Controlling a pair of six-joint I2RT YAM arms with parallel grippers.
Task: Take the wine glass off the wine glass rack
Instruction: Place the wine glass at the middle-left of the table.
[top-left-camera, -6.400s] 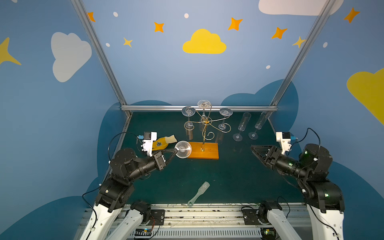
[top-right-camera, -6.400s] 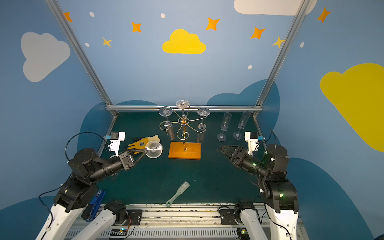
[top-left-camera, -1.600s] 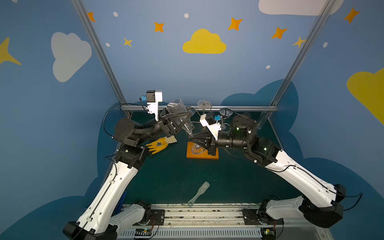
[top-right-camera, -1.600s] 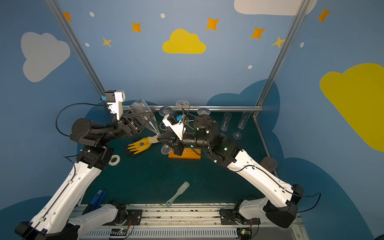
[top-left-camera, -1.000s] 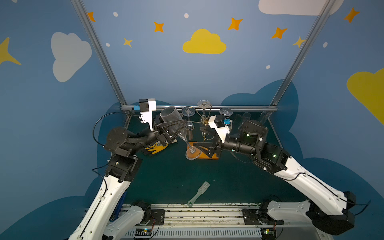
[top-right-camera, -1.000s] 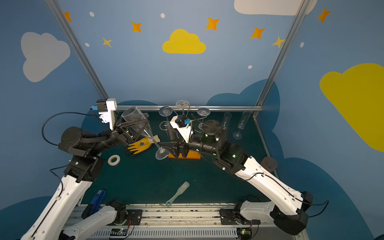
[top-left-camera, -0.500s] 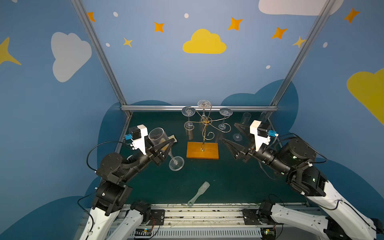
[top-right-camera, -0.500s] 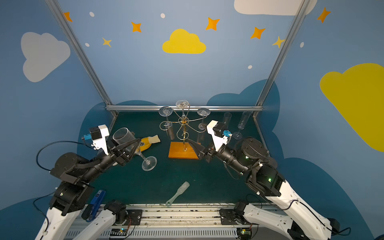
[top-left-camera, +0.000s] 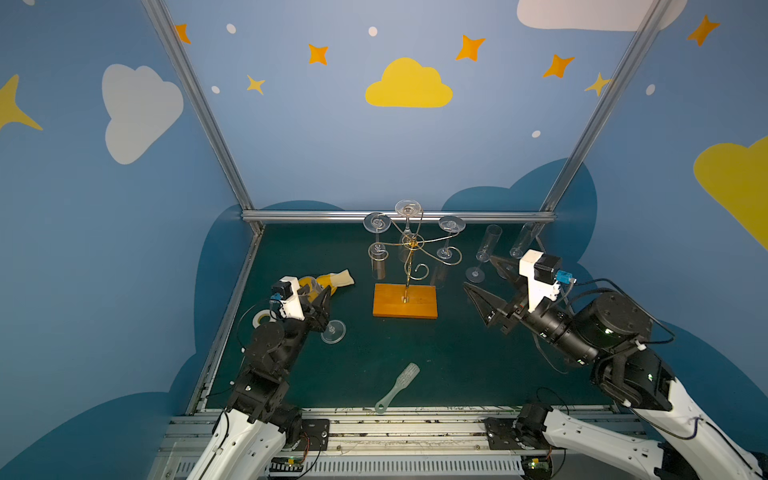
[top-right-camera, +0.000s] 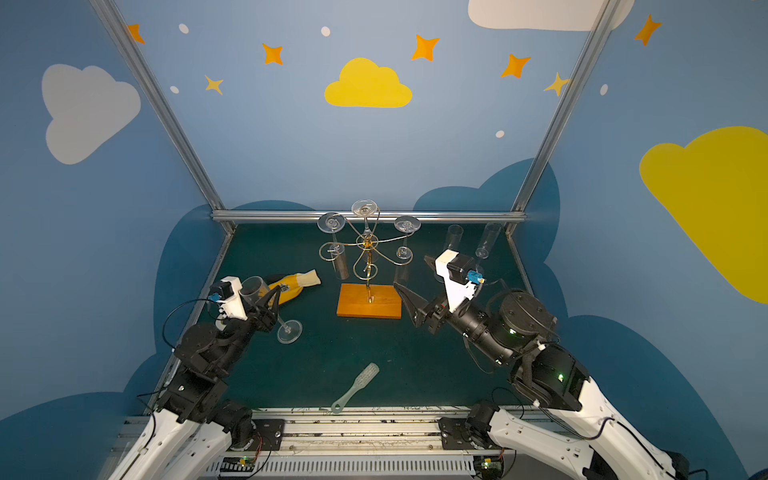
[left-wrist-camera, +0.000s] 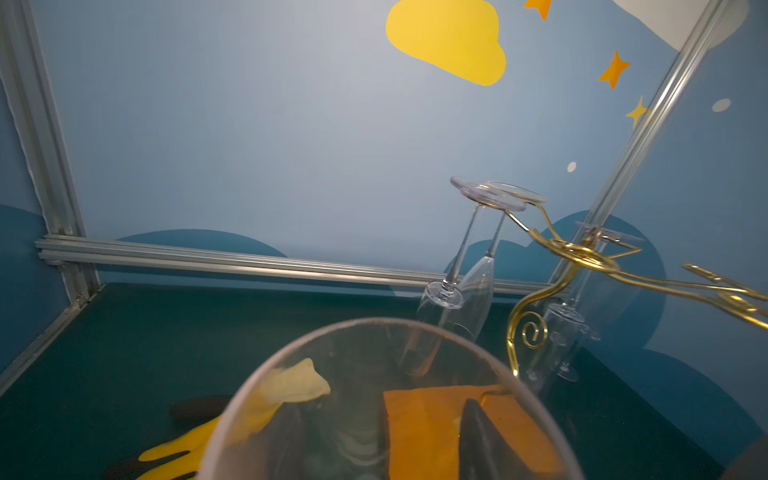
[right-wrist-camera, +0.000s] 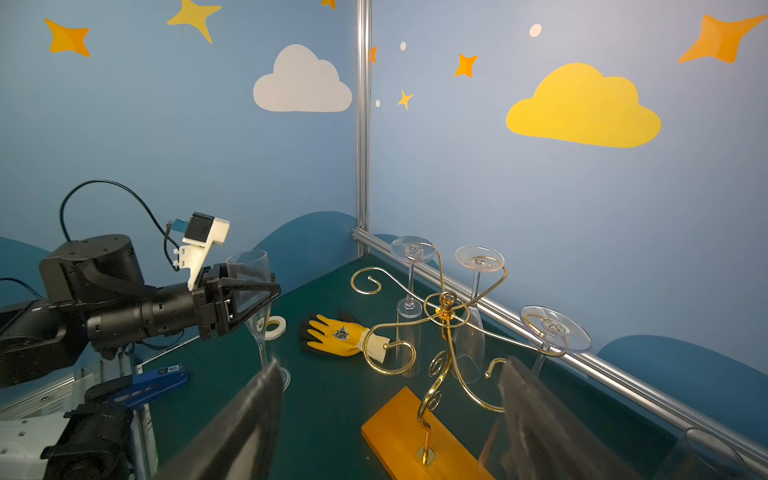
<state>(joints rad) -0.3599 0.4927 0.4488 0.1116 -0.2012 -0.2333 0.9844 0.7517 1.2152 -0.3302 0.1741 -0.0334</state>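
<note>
The wine glass rack (top-left-camera: 411, 249) is a gold wire stand on an orange base (top-left-camera: 405, 301) at mid-table, and three clear glasses hang upside down from its arms. Left of it my left gripper (top-left-camera: 320, 303) is shut on the bowl of a wine glass (top-right-camera: 253, 291), held nearly upright. Its foot (top-left-camera: 333, 331) is at the green mat; whether it touches I cannot tell. The lower middle of the left wrist view is filled by that glass's rim (left-wrist-camera: 374, 328). My right gripper (top-left-camera: 478, 272) stands open and holds nothing, right of the rack base (right-wrist-camera: 415, 440).
A yellow glove (top-left-camera: 332, 279) and a tape roll (top-left-camera: 261, 319) lie behind and beside my left gripper. Two glasses (top-left-camera: 484, 253) stand at the back right. A grey-green brush (top-left-camera: 397, 386) lies near the front edge, and a blue tool (right-wrist-camera: 145, 384) lies by the left rail.
Both arms have drawn back from the rack. My left gripper has carried the glass down and to the front left. My right gripper has moved back to the right, still open.
</note>
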